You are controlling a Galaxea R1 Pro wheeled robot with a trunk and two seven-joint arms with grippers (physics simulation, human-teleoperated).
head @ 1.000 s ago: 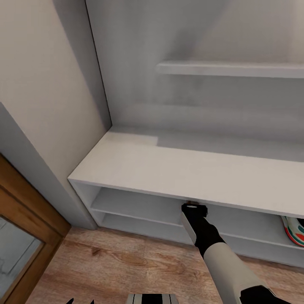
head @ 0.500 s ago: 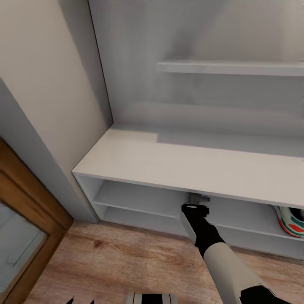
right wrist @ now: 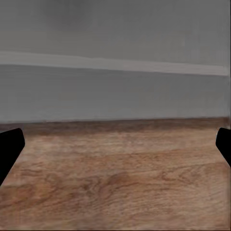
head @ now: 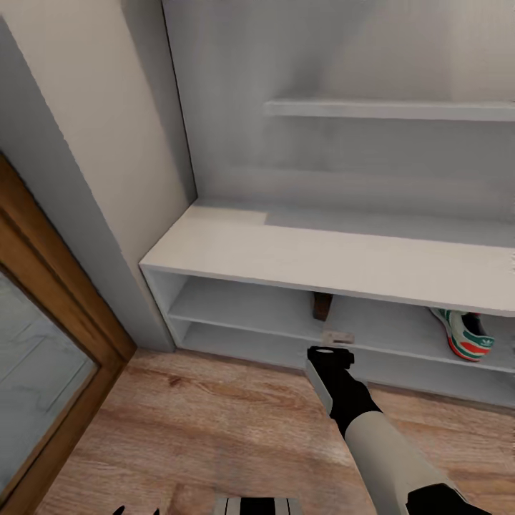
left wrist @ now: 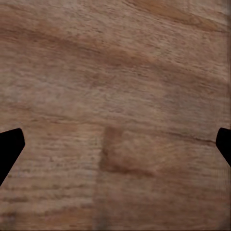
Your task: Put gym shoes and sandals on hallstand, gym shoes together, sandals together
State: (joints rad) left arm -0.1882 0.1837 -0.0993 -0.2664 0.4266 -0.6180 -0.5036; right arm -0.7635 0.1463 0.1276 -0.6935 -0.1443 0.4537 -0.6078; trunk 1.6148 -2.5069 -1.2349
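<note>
The hallstand (head: 343, 261) stands against the wall with one gym shoe (head: 466, 335) lying on its upper open shelf toward the right, and a brown sandal (head: 322, 305) resting on the same shelf near the middle, just beyond the right arm's wrist. The right gripper (right wrist: 115, 144) has its fingers (right wrist: 9, 147) spread wide and holding nothing, facing the hallstand's base above the corridor floor (head: 214, 429). The left gripper (left wrist: 115, 149) likewise has its fingers wide apart and empty, pointed down at the floor planks.
</note>
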